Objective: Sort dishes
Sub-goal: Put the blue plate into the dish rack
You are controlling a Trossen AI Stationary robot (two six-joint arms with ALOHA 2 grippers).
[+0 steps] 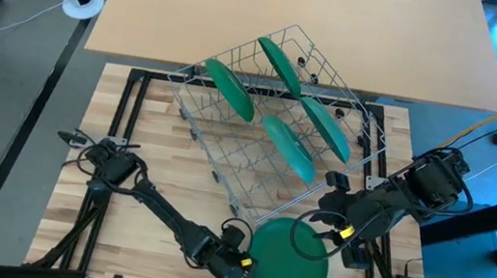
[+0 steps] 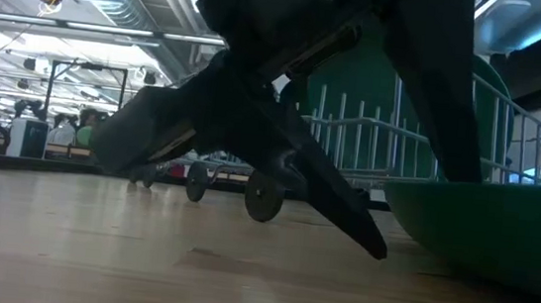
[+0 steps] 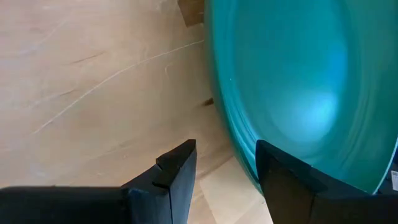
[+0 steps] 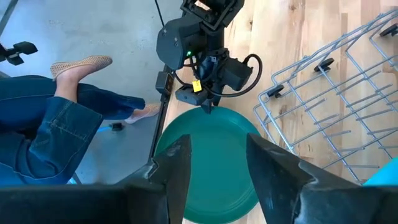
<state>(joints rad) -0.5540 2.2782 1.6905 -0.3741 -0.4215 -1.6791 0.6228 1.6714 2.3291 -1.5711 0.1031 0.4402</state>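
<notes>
Left gripper low on the table at about 6 o'clock, fingers parted and holding nothing, mouth pointing toward 3 o'clock, straight at the near rim of the loose plate. Plate flat on the wood just beside those fingertips, its rim lined up with the open gap, a round thing with no long axis to favour. Rack at 12 o'clock from it, four plates already standing in the wires. Right gripper over the plate's 1 o'clock edge, fingers apart, empty. Left arm judged nearer for the pickup.
</notes>
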